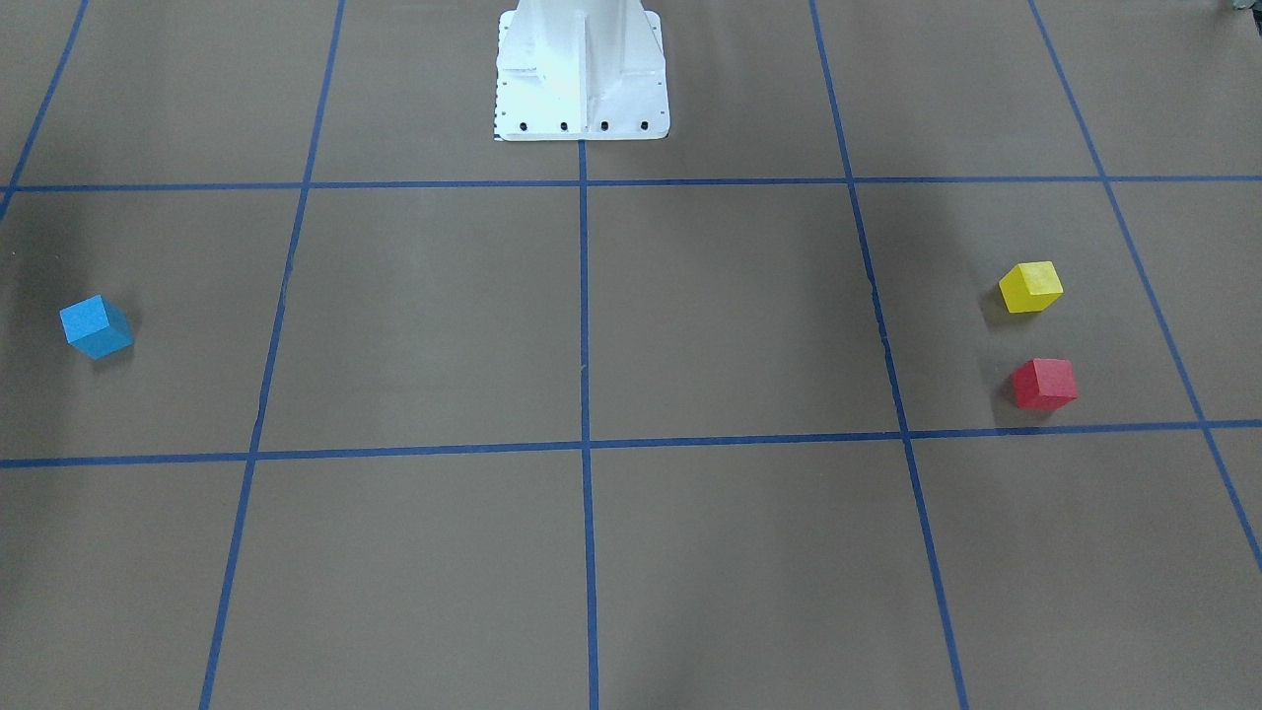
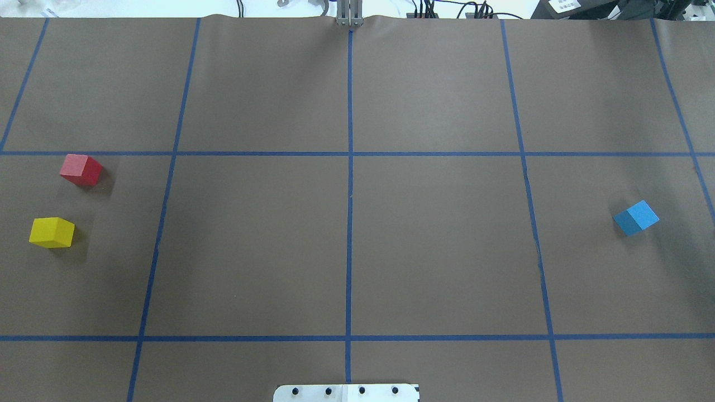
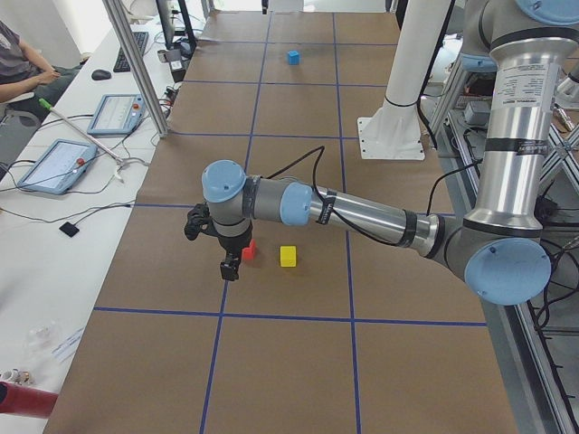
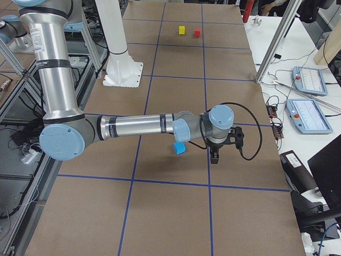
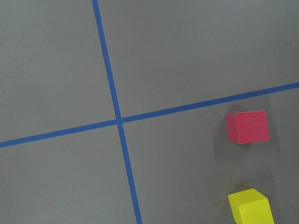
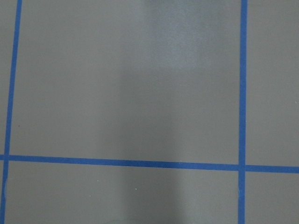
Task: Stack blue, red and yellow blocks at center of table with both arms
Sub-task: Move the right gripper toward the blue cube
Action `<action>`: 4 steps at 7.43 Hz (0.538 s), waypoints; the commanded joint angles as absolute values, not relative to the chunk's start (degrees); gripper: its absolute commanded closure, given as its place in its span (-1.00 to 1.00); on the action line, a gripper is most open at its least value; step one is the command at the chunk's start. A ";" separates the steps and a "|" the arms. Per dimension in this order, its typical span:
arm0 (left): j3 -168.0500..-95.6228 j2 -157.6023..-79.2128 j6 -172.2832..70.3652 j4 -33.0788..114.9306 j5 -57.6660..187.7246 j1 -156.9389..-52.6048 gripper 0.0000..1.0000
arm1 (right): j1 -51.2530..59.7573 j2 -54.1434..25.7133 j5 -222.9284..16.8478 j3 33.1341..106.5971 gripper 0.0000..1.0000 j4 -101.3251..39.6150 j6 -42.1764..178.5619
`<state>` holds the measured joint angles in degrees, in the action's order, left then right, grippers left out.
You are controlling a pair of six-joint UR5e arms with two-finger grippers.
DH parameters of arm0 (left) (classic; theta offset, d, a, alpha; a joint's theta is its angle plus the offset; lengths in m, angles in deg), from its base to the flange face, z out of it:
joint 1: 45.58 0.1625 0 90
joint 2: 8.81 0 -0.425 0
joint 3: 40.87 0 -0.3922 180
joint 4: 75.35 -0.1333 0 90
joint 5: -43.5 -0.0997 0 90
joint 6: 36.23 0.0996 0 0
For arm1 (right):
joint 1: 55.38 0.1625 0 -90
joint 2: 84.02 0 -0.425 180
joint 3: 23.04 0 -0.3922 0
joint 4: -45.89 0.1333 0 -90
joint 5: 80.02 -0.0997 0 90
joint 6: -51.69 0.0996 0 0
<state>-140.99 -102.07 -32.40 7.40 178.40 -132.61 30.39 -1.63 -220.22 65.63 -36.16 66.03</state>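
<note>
You are looking at three blocks, each sitting on its own directly on the brown worktop, none stacked. The red block and the yellow block are lying in the same taped square on the robot's left side, near each other but not touching, with the yellow one lying nearer the robot's white base. The blue block is sitting well apart from them on the robot's right side, turned at an angle to the blue tape lines.

The left arm is stretching out high over the worktop, and the left gripper is hanging above the surface close to the red block, which is showing just beside it in the exterior left view. Its jaws are appearing only in that side view, so you cannot tell how far apart they are standing, but they are not holding anything. The left wrist camera is looking down on a tape crossing, with the red and yellow blocks at the right edge of its view.

The right arm is reaching out in the same way, with the right gripper hanging near the blue block, on the side away from the robot. Its jaws too are showing only from the side, so you cannot tell how far open they are, but they are empty. The right wrist camera is showing only worktop and tape.
</note>
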 commanded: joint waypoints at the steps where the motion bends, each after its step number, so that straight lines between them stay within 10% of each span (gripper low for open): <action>1: -140.45 -101.98 -32.45 7.35 178.41 -133.11 -0.99 | 30.67 -1.14 -218.20 66.95 -1.00 -36.11 66.02; 4: -140.88 -100.05 -32.10 8.05 178.67 -133.20 -0.99 | 26.22 1.74 -217.66 68.97 -1.00 -30.10 66.19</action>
<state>-140.58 -100.61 -32.01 7.74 178.54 -133.17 28.90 -0.11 -218.05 68.05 -34.43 66.08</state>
